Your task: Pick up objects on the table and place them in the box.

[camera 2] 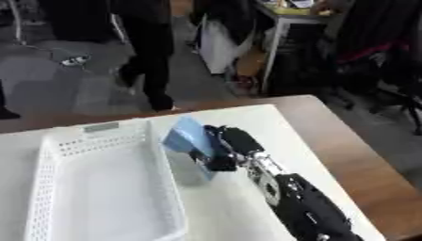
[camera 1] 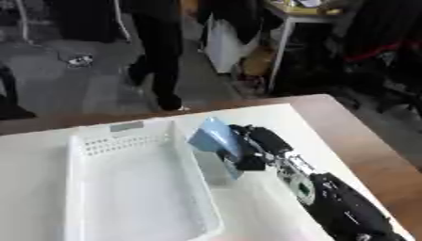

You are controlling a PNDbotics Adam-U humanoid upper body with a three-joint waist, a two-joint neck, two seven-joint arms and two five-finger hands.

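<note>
A pale blue, flat-sided object point(camera 1: 216, 136) is being held up off the table, tilted, just beside the right-hand wall of the white basket point(camera 1: 82, 188), hanging at about three o'clock from the basket's far right corner. The right hand point(camera 1: 260, 146) is gripping it from the four o'clock side, its black fingers curling round the object's right edge, with the black and silver arm running down toward five o'clock and leaving the picture at the lower right corner. The basket, with rows of small holes along its far wall and a grey label on its far rim, is sitting on the white table surface point(camera 1: 280, 120), taking up the left half of it. A brown wooden edge point(camera 2: 346, 141) is bordering the white surface at three o'clock.
</note>
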